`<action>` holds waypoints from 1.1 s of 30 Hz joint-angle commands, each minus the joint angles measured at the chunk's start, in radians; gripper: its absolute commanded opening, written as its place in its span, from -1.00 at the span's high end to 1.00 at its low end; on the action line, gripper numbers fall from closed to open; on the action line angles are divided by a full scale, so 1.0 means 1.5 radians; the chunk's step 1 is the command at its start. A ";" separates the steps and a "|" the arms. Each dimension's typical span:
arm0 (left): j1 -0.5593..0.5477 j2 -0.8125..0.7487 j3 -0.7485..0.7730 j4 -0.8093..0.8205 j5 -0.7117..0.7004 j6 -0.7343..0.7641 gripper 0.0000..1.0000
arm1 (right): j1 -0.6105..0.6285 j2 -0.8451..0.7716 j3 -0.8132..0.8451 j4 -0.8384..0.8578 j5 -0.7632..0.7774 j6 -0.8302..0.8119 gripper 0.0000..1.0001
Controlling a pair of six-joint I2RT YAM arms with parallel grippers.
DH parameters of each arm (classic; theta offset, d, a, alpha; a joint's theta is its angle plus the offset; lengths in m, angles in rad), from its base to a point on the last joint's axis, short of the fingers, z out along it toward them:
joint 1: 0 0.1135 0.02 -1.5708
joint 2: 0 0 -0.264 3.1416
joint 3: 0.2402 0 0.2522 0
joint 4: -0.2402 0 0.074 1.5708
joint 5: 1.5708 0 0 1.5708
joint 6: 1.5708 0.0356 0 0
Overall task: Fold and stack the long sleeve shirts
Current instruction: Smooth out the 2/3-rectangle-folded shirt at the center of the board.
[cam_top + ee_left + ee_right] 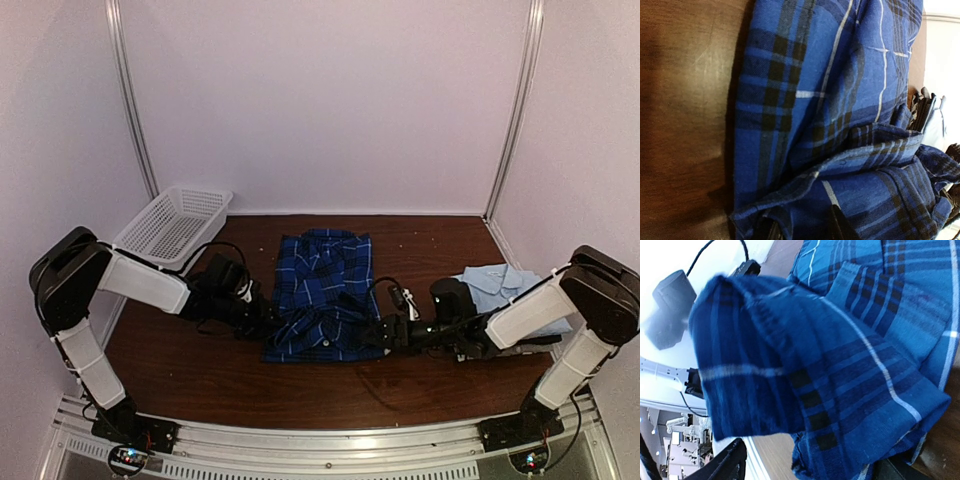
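Note:
The dark blue-and-black plaid long sleeve shirt (325, 290) lies spread mid-table, its near hem bunched up. My left gripper (262, 318) is at the shirt's near-left corner. In the left wrist view its dark fingers (840, 225) stand a little apart at a fold of the plaid cloth (840, 100), so the left gripper (805, 227) is part open. My right gripper (385, 335) is at the near-right corner. Its jaws stand wide in the right wrist view, and the raised plaid cloth (850, 340) hangs between them. One finger (727, 462) stays apart from the cloth. A folded light blue shirt (500, 283) lies far right.
A white lattice basket (172, 222) stands at the back left against the wall. The brown table (200, 370) ends at a metal rail (320, 445) by the arm bases. White walls close in the back and both sides.

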 commanded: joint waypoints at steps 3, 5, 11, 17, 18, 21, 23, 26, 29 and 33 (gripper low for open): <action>-0.006 0.014 0.003 0.020 0.003 -0.002 0.36 | 0.002 -0.033 -0.028 -0.039 -0.080 -0.033 -0.63; -0.007 0.014 0.002 0.021 0.002 -0.003 0.36 | 0.002 -0.040 -0.034 -0.073 -0.079 -0.048 -0.63; -0.007 0.019 0.000 0.022 -0.001 -0.005 0.36 | -0.001 -0.047 -0.031 -0.147 -0.036 -0.072 -0.65; -0.007 -0.001 0.013 -0.005 -0.018 0.019 0.33 | -0.001 -0.085 -0.021 -0.226 0.025 -0.086 -0.65; -0.007 -0.005 0.022 -0.019 -0.023 0.028 0.32 | -0.001 -0.098 -0.016 -0.246 0.037 -0.092 -0.66; -0.007 -0.019 0.043 -0.053 -0.041 0.053 0.24 | -0.002 -0.145 0.004 -0.317 0.085 -0.114 -0.66; -0.006 -0.028 0.051 -0.067 -0.048 0.064 0.14 | -0.002 -0.176 0.023 -0.368 0.119 -0.131 -0.66; -0.007 -0.040 0.057 -0.086 -0.055 0.079 -0.08 | -0.002 -0.221 0.055 -0.424 0.173 -0.153 -0.66; -0.007 -0.054 0.067 -0.122 -0.069 0.104 -0.25 | -0.001 -0.248 0.085 -0.471 0.210 -0.171 -0.65; -0.007 -0.074 0.085 -0.169 -0.094 0.156 -0.37 | 0.007 -0.248 0.113 -0.488 0.219 -0.191 -0.54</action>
